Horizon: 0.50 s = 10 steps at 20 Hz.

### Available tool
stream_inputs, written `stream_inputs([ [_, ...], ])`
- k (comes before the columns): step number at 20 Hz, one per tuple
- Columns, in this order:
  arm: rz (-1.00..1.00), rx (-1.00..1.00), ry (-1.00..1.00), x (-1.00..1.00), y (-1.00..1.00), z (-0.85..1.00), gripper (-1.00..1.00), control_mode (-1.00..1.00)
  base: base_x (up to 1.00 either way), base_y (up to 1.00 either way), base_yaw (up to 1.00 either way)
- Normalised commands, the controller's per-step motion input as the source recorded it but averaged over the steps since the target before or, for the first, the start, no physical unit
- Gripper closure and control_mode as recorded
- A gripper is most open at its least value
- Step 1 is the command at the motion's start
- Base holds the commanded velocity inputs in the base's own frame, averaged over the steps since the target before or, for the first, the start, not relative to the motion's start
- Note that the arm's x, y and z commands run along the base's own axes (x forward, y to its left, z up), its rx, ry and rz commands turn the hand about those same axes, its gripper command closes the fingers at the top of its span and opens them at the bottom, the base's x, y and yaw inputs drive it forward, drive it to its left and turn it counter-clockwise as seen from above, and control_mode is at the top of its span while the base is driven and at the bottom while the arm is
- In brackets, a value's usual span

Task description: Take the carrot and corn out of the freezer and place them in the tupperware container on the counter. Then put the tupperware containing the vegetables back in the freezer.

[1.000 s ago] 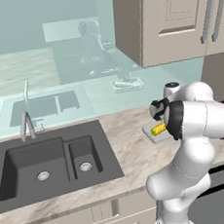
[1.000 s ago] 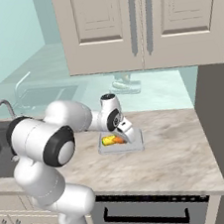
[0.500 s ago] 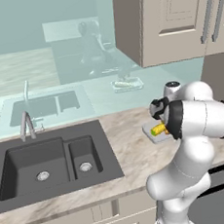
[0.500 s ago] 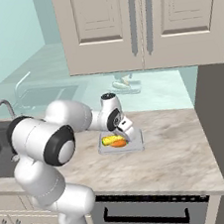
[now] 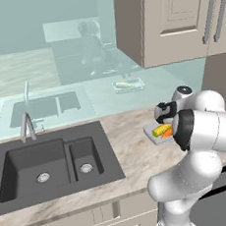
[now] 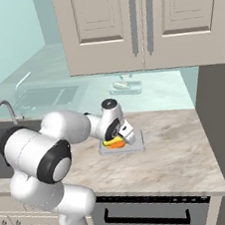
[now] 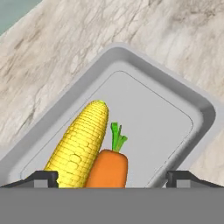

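The carrot (image 7: 107, 169) and the corn (image 7: 82, 147) lie side by side, touching, in the tupperware container (image 7: 175, 103) on the counter (image 7: 78, 43), both between the wide-open jaws of the gripper (image 7: 112, 178), which holds nothing. The hand view shows the carrot's green top and the tray's bare floor beyond; the right base view shows a dishwasher (image 6: 148, 215) below the counter.

beige panelled wall cabinets (image 6: 138, 23) hang over a glossy teal backsplash (image 5: 41, 68) behind a dark double sink (image 5: 46, 164).
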Motion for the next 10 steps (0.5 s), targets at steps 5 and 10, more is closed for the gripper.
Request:
stream_inputs([
  [5,0.15,-0.01,0.11,0.00,0.20,0.43,-1.00,-1.00,0.00,0.00,0.00],
  [10,0.15,-0.01,0.27,0.01,0.04,0.05,-1.00,-1.00,0.00,0.00,0.00],
])
